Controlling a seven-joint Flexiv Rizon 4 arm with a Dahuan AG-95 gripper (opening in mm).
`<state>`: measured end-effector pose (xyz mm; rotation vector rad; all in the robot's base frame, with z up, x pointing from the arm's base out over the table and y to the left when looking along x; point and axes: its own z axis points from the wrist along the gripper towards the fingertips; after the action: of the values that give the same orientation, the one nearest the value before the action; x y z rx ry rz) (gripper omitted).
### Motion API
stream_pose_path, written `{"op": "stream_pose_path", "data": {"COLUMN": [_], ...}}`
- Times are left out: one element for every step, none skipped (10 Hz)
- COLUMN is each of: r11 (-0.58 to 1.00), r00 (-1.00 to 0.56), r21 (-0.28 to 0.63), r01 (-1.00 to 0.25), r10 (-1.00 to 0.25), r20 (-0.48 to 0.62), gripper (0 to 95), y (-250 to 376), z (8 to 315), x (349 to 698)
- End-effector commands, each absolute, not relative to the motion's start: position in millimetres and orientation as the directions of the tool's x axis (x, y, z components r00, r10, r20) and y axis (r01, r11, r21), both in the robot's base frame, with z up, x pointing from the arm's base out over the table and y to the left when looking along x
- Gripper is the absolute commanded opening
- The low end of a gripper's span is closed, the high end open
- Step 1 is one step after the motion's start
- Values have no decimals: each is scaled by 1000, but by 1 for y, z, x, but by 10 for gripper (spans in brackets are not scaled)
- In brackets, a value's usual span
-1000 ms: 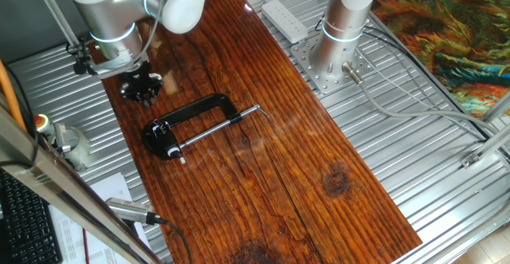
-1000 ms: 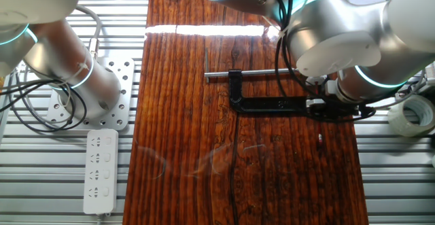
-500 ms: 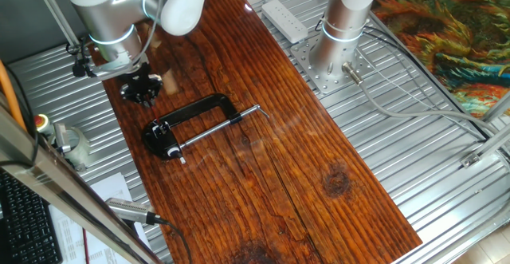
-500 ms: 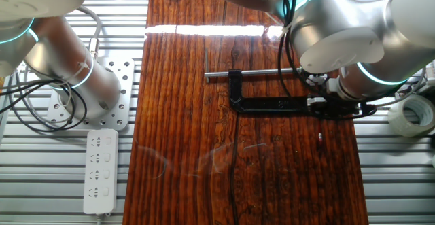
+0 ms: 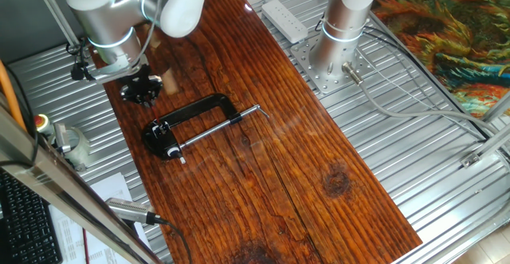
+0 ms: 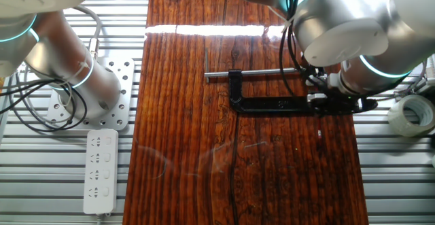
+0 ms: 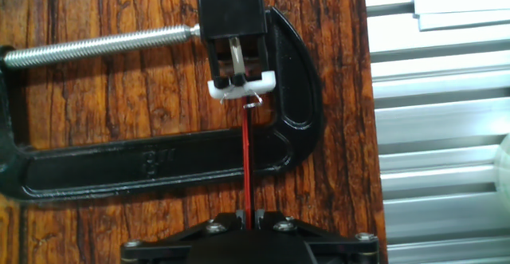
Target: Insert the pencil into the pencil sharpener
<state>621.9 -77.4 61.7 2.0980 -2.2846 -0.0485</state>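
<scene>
In the hand view my gripper [image 7: 247, 214] is shut on the pencil [image 7: 246, 160], a thin red stick running straight up from the fingers. Its far end meets the white front of the pencil sharpener [image 7: 233, 25], a black block held in the black C-clamp [image 7: 151, 167] between the screw rod [image 7: 96, 47] and the curved jaw. I cannot tell whether the tip is inside the hole. In one fixed view the gripper [image 5: 143, 91] hangs by the clamp's [image 5: 195, 108] left end. In the other fixed view the arm [image 6: 353, 41] covers that end of the clamp [image 6: 272, 105].
The clamp lies on a wooden board [image 5: 319, 176] over a ribbed metal table [image 7: 434, 136]. A second arm's base [image 5: 335, 49] and a white power strip [image 6: 100, 170] stand beside the board. A tape roll [image 6: 411, 116] sits near the gripper's side.
The arm has shifted slightly over the clamp's end. The gripper stays shut on the pencil and the clamp has not moved.
</scene>
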Motion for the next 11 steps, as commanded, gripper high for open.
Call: {"op": "stream_pose_path", "data": {"r11": [87,84,74,67,67,65,60,56,57,58,59], "r00": [-85,-82,-72,-65,-64,-63,-57,-53,-53,-54,-55], "r21": [48,49,51,53,56,56,56,58,60,62,63], "r01": [-995,-995,-996,-996,-996,-996,-997,-997,-997,-996,-996], "r10": [-996,-996,-997,-997,-997,-997,-997,-997,-997,-996,-996], "r20": [30,35,42,42,46,47,52,57,64,66,69], "gripper": [0,0,0,0,0,0,0,0,0,0,0], "y": [-75,-75,-74,-73,-72,-70,-68,-67,-67,-66,-65], "z": [62,61,61,61,61,61,60,61,62,62,62], "x": [623,623,624,624,624,625,625,625,625,625,625]}}
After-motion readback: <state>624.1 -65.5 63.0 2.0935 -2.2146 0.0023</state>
